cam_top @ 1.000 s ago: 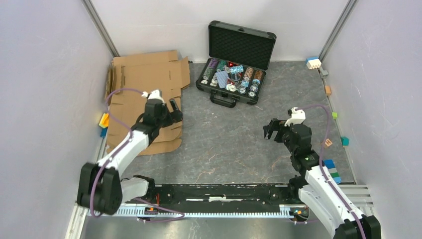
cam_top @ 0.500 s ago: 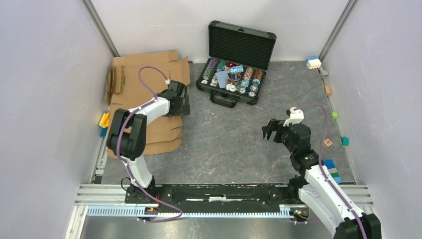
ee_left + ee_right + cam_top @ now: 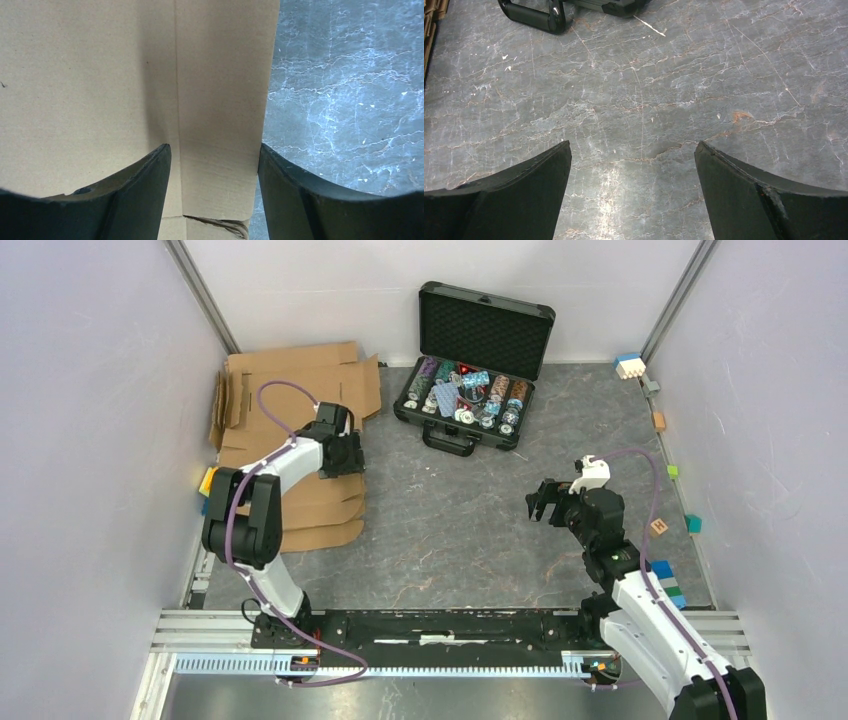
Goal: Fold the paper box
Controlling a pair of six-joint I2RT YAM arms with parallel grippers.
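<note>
The paper box (image 3: 290, 390) is flat brown cardboard lying unfolded on the table's far left, its flaps spread against the left wall. My left gripper (image 3: 350, 456) is low over its right edge, jaws open. In the left wrist view the gripper (image 3: 215, 200) straddles a narrow creased flap of the cardboard (image 3: 220, 100); the right fingertip (image 3: 300, 200) is at the flap's outer edge, over the grey table. My right gripper (image 3: 541, 503) is open and empty above bare table at mid-right, also seen in the right wrist view (image 3: 634, 195).
An open black case (image 3: 480, 330) with foam lining and colourful chips stands at the back centre; its handle (image 3: 531, 15) shows in the right wrist view. Small coloured blocks (image 3: 665, 580) lie along the right wall, and two lie by the left wall.
My left arm moved from near the cardboard's right edge to just past it, then drew slightly back left and lower. The right arm has hardly moved.
</note>
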